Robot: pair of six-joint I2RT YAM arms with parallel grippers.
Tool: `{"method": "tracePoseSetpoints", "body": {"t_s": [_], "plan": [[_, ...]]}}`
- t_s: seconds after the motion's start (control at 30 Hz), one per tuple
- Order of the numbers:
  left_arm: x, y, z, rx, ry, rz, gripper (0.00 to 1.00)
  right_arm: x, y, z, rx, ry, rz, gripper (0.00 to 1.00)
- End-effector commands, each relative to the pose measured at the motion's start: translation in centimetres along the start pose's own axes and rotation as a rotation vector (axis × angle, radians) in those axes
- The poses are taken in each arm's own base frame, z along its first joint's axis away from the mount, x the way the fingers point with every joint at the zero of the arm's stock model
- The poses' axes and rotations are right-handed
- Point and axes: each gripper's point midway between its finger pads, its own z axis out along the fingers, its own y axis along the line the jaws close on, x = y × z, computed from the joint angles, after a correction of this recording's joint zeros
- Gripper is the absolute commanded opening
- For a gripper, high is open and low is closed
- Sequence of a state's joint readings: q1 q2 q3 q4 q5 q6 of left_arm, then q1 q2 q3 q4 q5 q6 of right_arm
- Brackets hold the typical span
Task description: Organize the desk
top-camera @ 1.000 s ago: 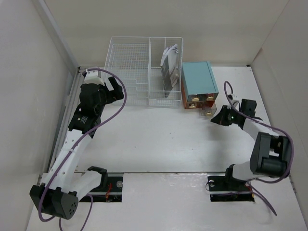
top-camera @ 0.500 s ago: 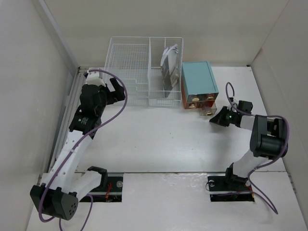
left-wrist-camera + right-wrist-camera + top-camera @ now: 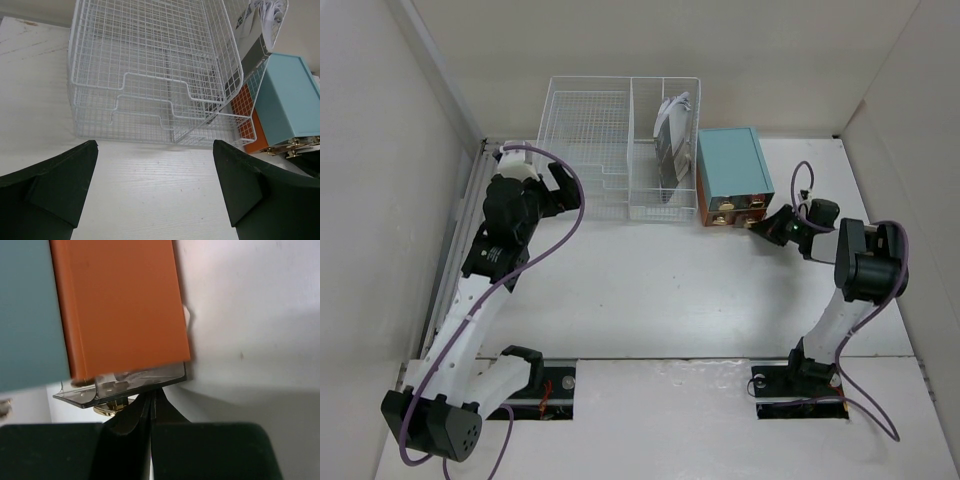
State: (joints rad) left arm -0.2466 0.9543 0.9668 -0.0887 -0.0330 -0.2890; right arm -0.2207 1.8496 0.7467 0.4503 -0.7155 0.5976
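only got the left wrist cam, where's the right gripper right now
Observer: On the top view the right gripper is at the front of the teal drawer box, near the right end of that face.
Operator: open or shut
Observer: Shut, with nothing between the jaws.
Operator: is it on a knob
Observer: No. On the right wrist view it reaches the clear drawer front just beside the brass knob, not around it.
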Motion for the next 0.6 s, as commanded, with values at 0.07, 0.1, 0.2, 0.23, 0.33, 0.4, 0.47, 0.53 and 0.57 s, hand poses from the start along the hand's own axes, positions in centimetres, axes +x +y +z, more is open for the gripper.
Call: {"method": "tracePoseSetpoints", "body": {"t_s": [0.07,0.1,0.2,0.23,0.33,0.4,0.47,0.53,0.57], "plan": [[-0.9,-0.4,0.0,0.029,-0.044,0.007,1.00,-5.3,4.9,2.0,-0.146,-0.131,-0.068,0.00],[-0.7,-0.4,0.2,0.026,-0.036,0.008,1.00,-5.6,4.8,2.2,-0.141,-0.137,-0.056,0.00],[-0.7,-0.4,0.2,0.026,-0.036,0.008,1.00,-5.9,5.0,2.8,-0.148,-0.144,-0.047,0.00],[-0.4,-0.3,0.4,0.023,-0.027,0.008,1.00,-6.2,5.3,2.8,-0.153,-0.149,-0.052,0.00],[-0.3,-0.4,0.4,0.031,-0.024,0.008,1.00,-3.9,4.6,2.4,-0.158,-0.094,-0.039,0.00],[-0.3,-0.4,0.4,0.031,-0.024,0.008,1.00,-2.7,4.6,0.9,-0.162,-0.051,-0.041,0.00],[-0.4,-0.8,0.4,0.053,-0.026,0.008,1.00,-1.8,4.8,-0.8,-0.149,-0.032,-0.091,0.00],[-0.1,-0.9,0.6,0.060,-0.014,0.009,1.00,-0.7,4.4,-2.5,-0.126,0.005,-0.073,0.00],[-0.1,-1.1,0.6,0.069,-0.010,0.009,1.00,-0.6,5.4,-3.5,-0.137,0.002,-0.126,0.00]]}}
